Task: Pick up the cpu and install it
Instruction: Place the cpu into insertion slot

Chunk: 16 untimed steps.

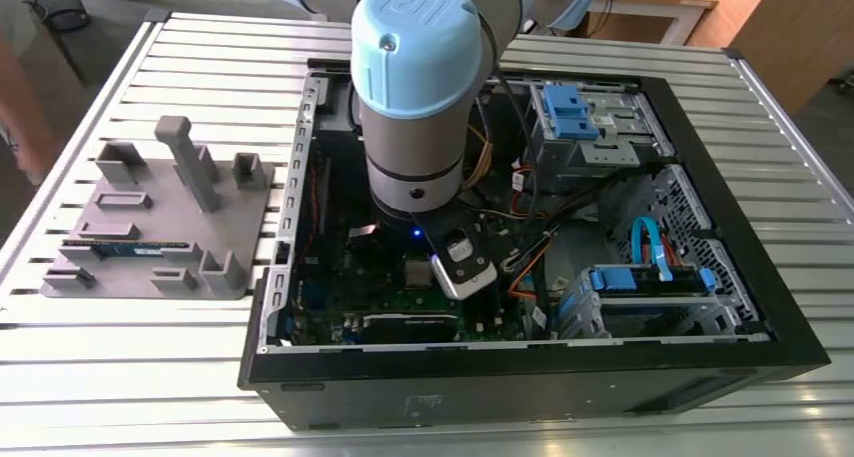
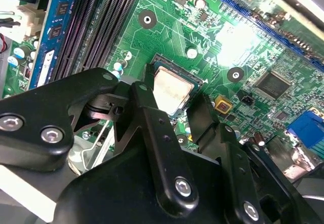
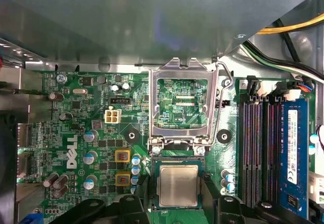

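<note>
Atop a slatted metal table [image 1: 134,397], an open black computer case [image 1: 534,397] lies on its side with its insides facing up. A grey arm [image 1: 414,107] with pale blue caps reaches straight down into the case, near its middle in the exterior view.

Just beside the case, toward the exterior view's left, a grey holder [image 1: 127,222] with upright posts sits on the table. A long narrow memory stick [image 1: 127,247] lies across it.

Under the arm lies a green motherboard [image 3: 86,133]. In the first wrist view the hinged metal socket frame [image 3: 154,107] is swung open, with the board visible through its window. A blue memory module [image 3: 293,148] stands in one of the long slots next to the socket.

The black gripper [image 3: 178,196] hangs low over the socket. Its jaws are parted slightly wider than the chip, with one of the fingers [image 2: 152,127] on each side, and they hold nothing.

The cpu [image 3: 178,185], a small silvery-grey square, lies flat in the socket in both wrist views. It sits between the fingers and close to the hinge of the raised frame.
</note>
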Each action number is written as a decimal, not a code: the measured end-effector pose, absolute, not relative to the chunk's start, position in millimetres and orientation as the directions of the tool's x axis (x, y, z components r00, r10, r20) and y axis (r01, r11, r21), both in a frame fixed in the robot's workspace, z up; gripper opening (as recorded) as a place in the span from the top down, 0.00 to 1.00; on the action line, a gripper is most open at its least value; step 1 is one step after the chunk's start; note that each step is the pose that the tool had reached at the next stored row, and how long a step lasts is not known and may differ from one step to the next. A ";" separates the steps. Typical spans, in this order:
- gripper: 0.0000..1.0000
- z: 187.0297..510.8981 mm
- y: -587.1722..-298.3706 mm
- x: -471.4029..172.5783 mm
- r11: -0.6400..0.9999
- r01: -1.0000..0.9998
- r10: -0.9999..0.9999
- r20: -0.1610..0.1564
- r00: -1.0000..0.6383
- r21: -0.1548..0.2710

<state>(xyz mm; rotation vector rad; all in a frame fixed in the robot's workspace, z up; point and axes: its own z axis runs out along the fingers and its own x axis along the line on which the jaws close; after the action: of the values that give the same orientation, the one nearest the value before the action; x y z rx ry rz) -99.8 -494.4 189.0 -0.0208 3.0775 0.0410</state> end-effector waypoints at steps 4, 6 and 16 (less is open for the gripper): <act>0.47 191.9 -494.5 -99.9 1.000 -0.015 -0.013 -0.064 -0.998 0.026; 0.47 194.8 -494.5 -100.0 1.000 -0.015 -0.013 -0.063 -0.998 0.026; 0.47 197.8 -494.4 -99.8 1.000 -0.015 -0.013 -0.064 -0.998 0.027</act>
<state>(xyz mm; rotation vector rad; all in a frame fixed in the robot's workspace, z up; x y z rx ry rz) -99.8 -494.4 197.8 -0.0214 3.0774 0.0417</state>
